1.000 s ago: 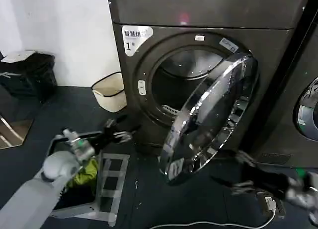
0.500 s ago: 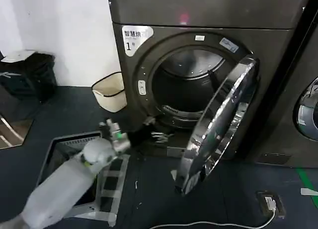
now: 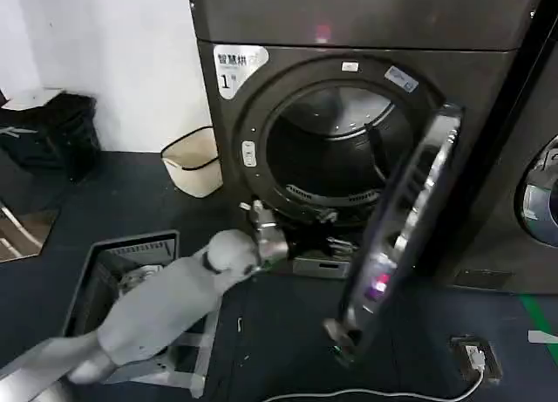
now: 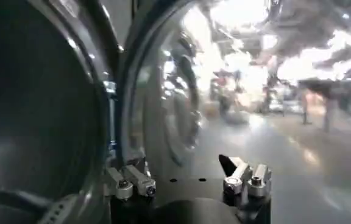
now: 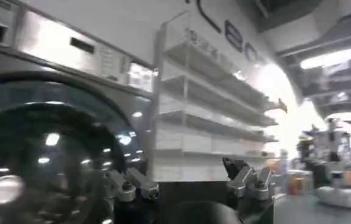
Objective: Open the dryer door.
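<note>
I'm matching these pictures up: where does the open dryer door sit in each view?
Head view: the dryer door, swung open, edge-on, right of the drum opening.
Left wrist view: its shiny rim, just beyond the left hand.
Right wrist view: round dark glass beyond the right hand; cannot tell if it's this door.
Shared landmark: the left hand, at the opening's lower rim.

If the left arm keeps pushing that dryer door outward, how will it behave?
The dryer door likely swings stiffly as one rigid piece on its hinge, already edge-on to the dryer. Its wide chrome rim looks slippery, so the left end effector may slide. Being nearly machine-wide, it is probably heavy.
</note>
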Controlling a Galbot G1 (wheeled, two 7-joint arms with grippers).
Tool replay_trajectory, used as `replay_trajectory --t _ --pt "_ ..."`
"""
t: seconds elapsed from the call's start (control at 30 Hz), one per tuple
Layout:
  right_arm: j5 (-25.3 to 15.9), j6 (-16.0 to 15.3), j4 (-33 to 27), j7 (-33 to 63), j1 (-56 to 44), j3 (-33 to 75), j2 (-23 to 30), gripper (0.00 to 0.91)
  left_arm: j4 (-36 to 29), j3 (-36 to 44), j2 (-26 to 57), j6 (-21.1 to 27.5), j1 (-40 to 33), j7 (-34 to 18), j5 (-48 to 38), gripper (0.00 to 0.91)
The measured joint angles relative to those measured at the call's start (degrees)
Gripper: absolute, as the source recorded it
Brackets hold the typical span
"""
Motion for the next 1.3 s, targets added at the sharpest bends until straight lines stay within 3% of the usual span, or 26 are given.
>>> replay_trajectory --t 0.37,0.6,0.9,1.3 --pt "-2.1 -1.6 -3.3 0.6 -4.6 12.0 -4.6 0.907 2.4 5.3 -4.3 -1.0 -3.3 -1.6 -1.2 0.907" --pt "-2.3 -1.4 -3.3 0.0 -8.1 18.0 -4.9 0.907 5.5 9.3 -8.7 -3.1 -6.4 -2.7 -2.0 0.907" --pt "-2.2 -1.3 -3.6 -0.1 -9.1 20.3 -4.7 0.907 11.1 11.1 -16.5 -4.9 -8.9 -3.0 -1.2 0.907" --pt "-2.1 -1.2 -3.8 -0.3 -9.7 21.2 -4.3 0.907 19.6 9.1 -26.4 -6.4 -9.3 -7.8 1.9 0.907"
